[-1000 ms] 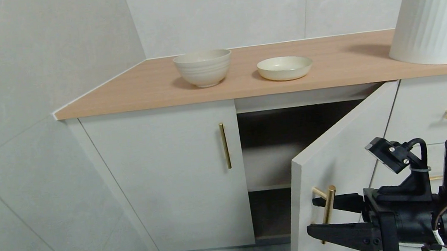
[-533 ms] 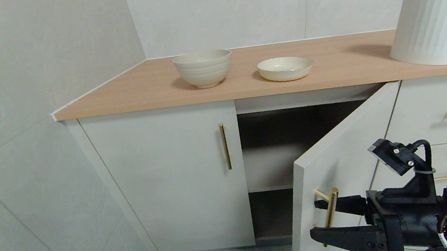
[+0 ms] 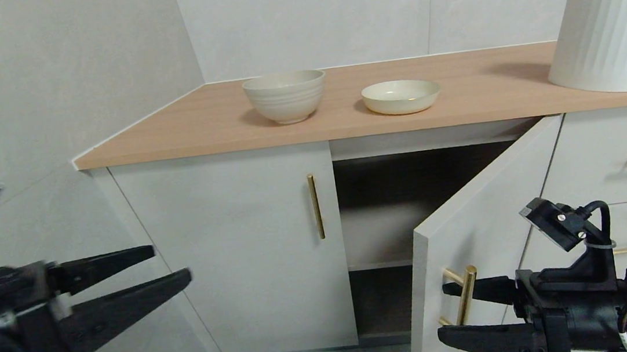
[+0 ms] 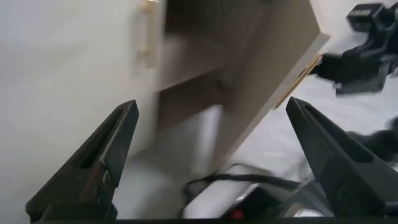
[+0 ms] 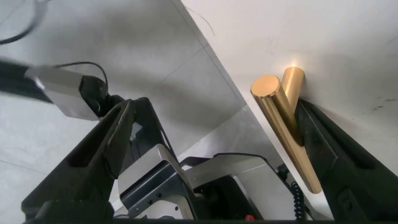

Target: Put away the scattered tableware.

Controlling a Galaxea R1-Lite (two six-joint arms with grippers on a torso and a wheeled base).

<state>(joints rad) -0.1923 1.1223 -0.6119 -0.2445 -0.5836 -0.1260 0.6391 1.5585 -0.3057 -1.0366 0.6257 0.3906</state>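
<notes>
- Head view: a deep, ribbed beige bowl and a shallow, glossy cream dish sit near each other, not touching, on the wood-grain worktop.
- Below them, the flat white cupboard door hangs ajar, with a pale shelf inside.
- Right hand is spread wide, a finger on either side of the round brass handle.
- Left hand gapes wide too, low before the closed door.

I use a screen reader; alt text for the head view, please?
Open right hand straddles the brass handle of an open cabinet door; open left hand hangs lower left. A bowl and dish sit on the counter.
</notes>
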